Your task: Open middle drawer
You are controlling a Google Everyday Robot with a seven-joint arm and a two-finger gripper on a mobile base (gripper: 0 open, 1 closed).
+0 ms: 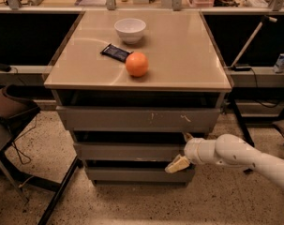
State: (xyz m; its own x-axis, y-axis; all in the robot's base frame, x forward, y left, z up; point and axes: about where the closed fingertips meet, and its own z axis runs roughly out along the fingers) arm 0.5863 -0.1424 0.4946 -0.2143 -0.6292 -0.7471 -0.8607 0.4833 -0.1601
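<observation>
The middle drawer (pixel 127 151) is the medium-wide grey flat front, below the widest scratched front (pixel 137 119) and above the narrowest front (pixel 132 174). It looks shut, with a dark gap above it. My gripper (pixel 182 151) comes in from the right on a white arm (pixel 244 156). It is open at the right end of the middle drawer's front. One fingertip (pixel 187 137) is by the drawer's upper edge. The other fingertip (pixel 176 165) is by its lower edge.
On the cabinet top (pixel 179 55) stand a white bowl (pixel 130 30), an orange (pixel 137 64) and a dark packet (pixel 115 52). A dark chair (pixel 10 111) and its black leg (pixel 62 186) are at the left. A stand (pixel 247 50) leans at the right.
</observation>
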